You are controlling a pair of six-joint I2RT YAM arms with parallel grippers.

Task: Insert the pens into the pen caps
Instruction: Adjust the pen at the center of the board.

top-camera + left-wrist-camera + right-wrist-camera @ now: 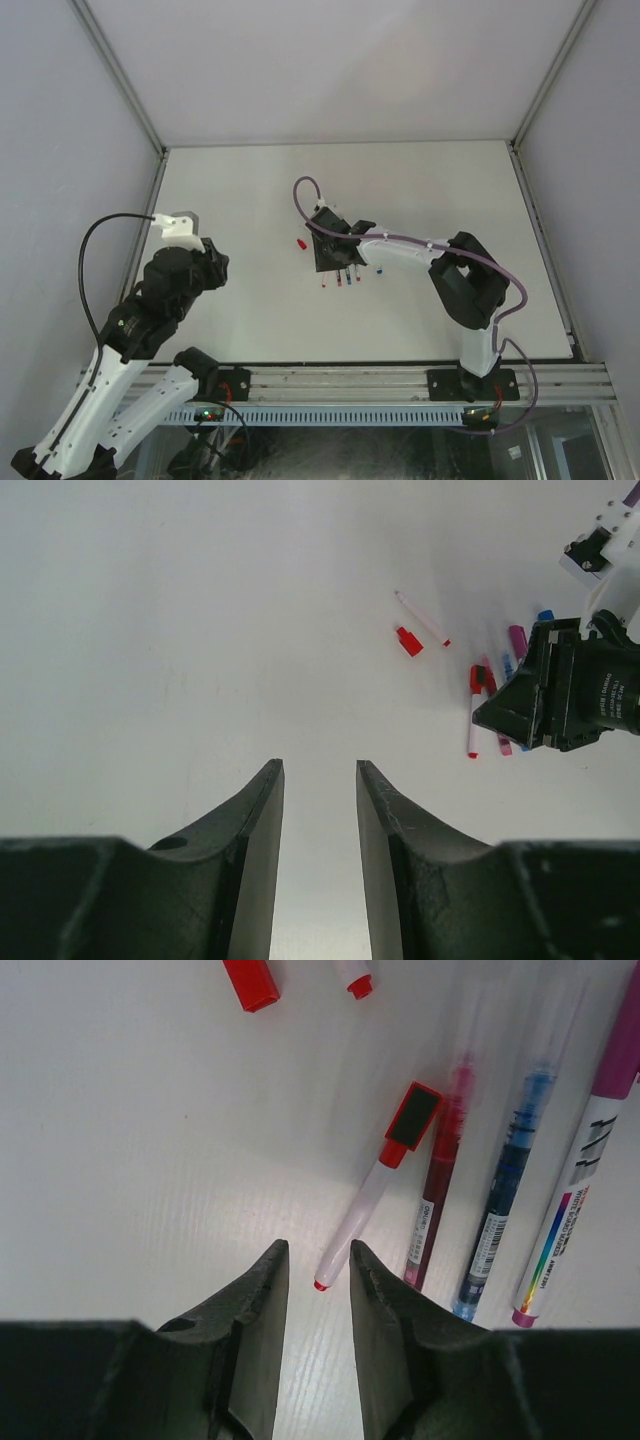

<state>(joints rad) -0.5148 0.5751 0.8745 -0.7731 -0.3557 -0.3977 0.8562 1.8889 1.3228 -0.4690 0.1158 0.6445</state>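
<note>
White table in a grey-walled enclosure, seen from above, with the arm bases along the bottom edge.

- **Left arm**: folded at the lower left of the top view, well apart from the work.
- **Right arm**: reaches from the lower right to the centre of the frame, where the pens lie side by side.
- **Left gripper**: jaws part open over bare table, holding nothing.
- **Right gripper**: jaws parted by a narrow gap, with nothing clamped. The red-tipped lower end of the white pen shows in that gap, and no contact is visible on either side.
- **Other pens:** to the right in the right wrist view lie the dark red pen, blue pen and magenta pen, roughly parallel and close together.
- **Red cap**: lies loose at the upper left of that view, near the end of a second white pen.

The step in hand, as judged, is taking up the white pen. A hold further up the barrel would be surer than one at the very tip. The jaws should sit square across the barrel and clear of the dark red pen just beside it, so that only one pen lifts. The end meant for the cap should stay free.
</note>
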